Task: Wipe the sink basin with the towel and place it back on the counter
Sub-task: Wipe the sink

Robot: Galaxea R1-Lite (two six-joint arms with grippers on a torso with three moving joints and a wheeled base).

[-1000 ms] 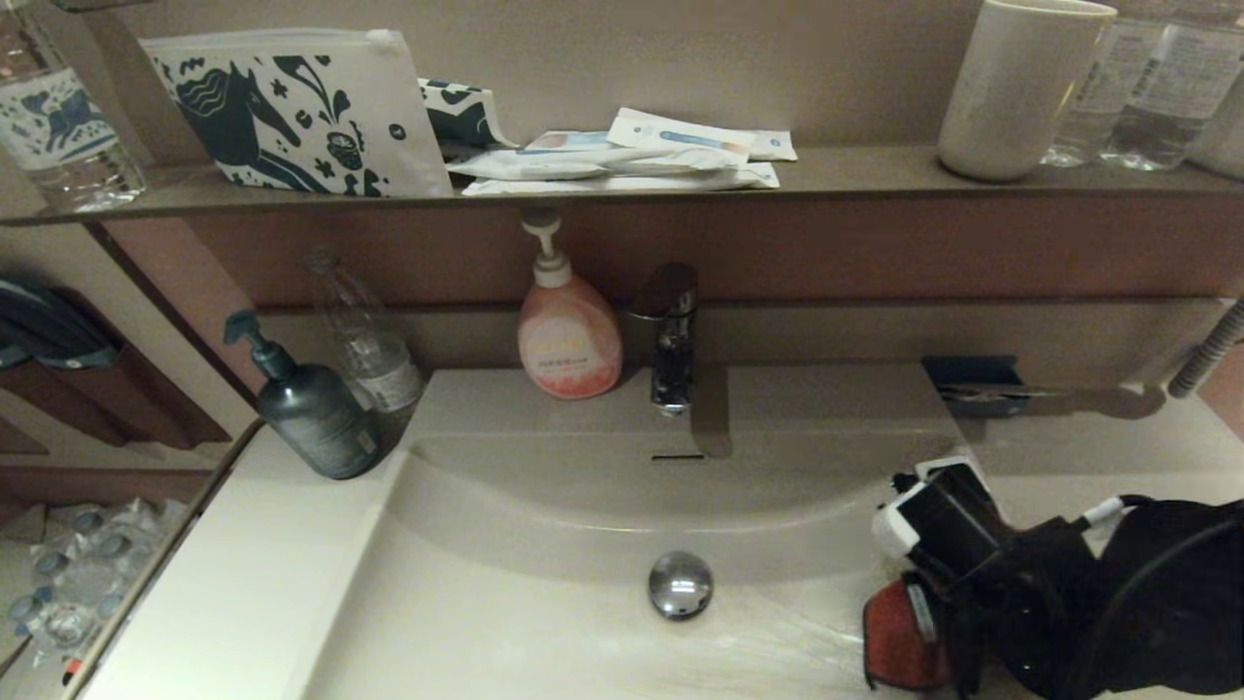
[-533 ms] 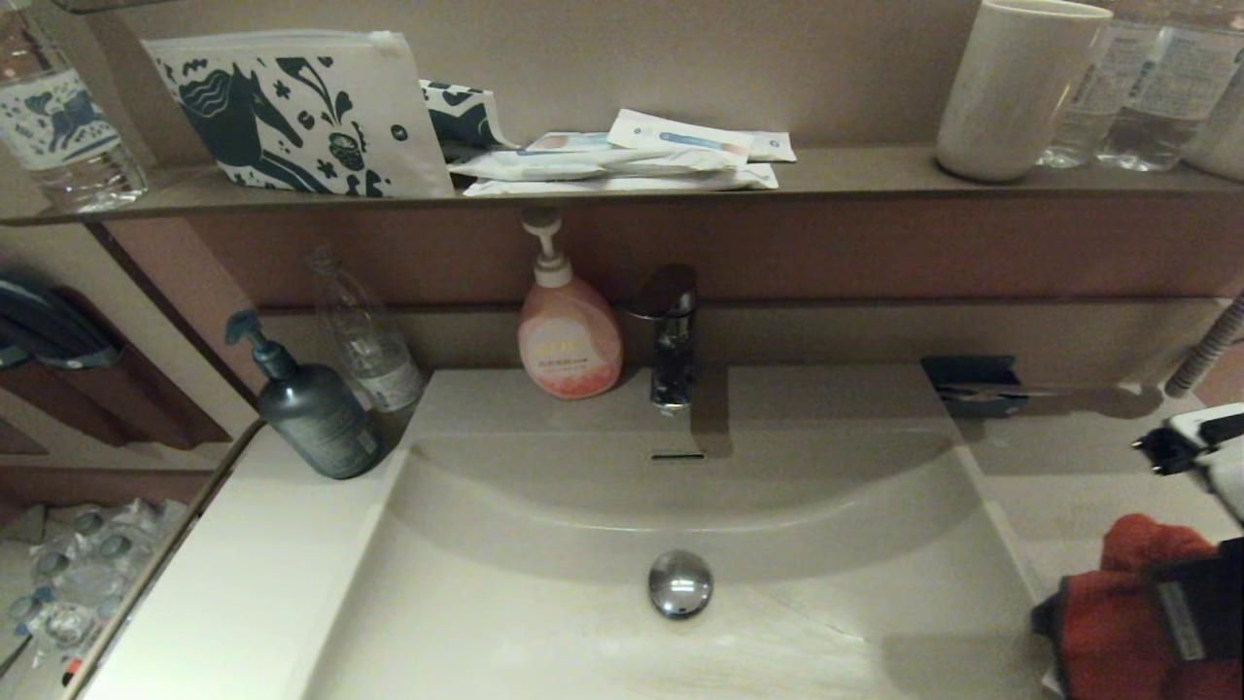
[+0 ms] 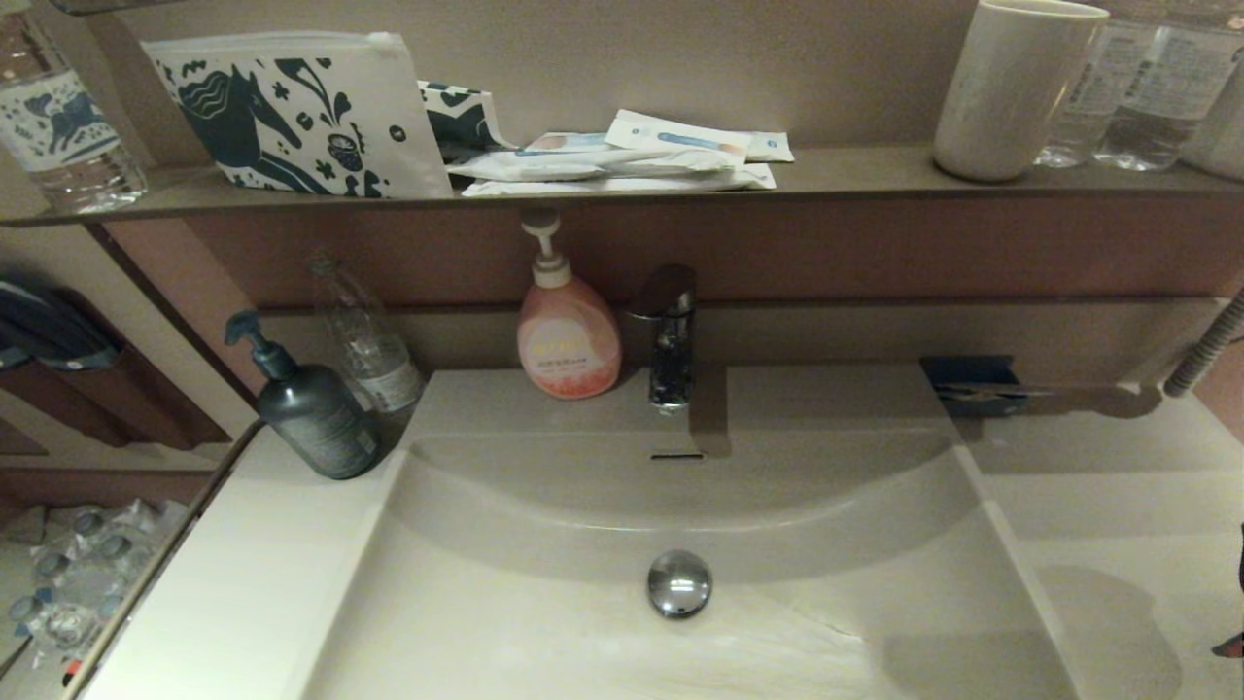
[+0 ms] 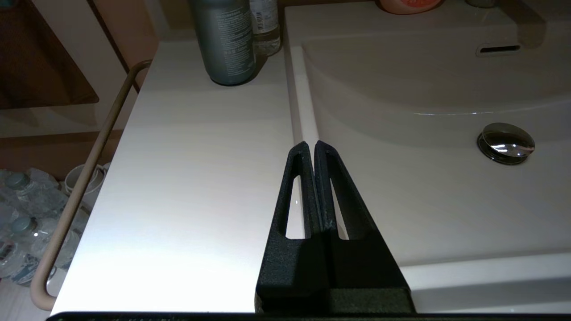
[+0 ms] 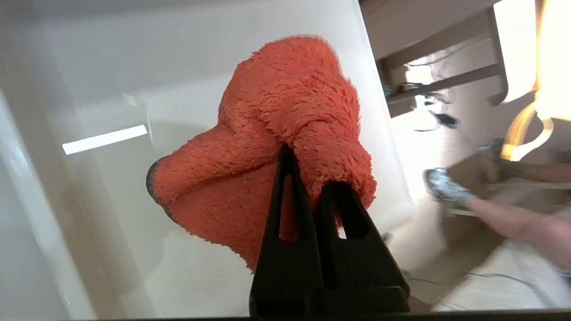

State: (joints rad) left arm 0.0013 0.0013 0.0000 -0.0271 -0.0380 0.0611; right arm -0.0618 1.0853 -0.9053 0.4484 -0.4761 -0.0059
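The off-white sink basin [image 3: 544,632] has a chrome drain plug [image 3: 679,583] and an overflow slot [image 3: 677,456], and nothing lies in it. In the right wrist view my right gripper [image 5: 308,174] is shut on a bunched fold of the orange-red towel [image 5: 285,116], which hangs above the off-white counter [image 5: 111,200] near its outer edge. In the head view only a red sliver shows at the far right edge, beyond the right counter [image 3: 1098,506]. My left gripper [image 4: 310,145] is shut on nothing, over the basin's left rim beside the left counter [image 4: 200,169].
The faucet [image 3: 671,335] and a pink soap pump [image 3: 569,340] stand behind the basin. A dark green pump bottle [image 3: 313,413] and a clear bottle [image 3: 367,335] stand at the back left. A dark holder [image 3: 972,384] sits at the back right. A person's shoe [image 5: 446,189] shows beyond the counter edge.
My right gripper has carried the towel from the basin's front right corner out over the right counter, almost leaving the head view. The left arm has not visibly moved.
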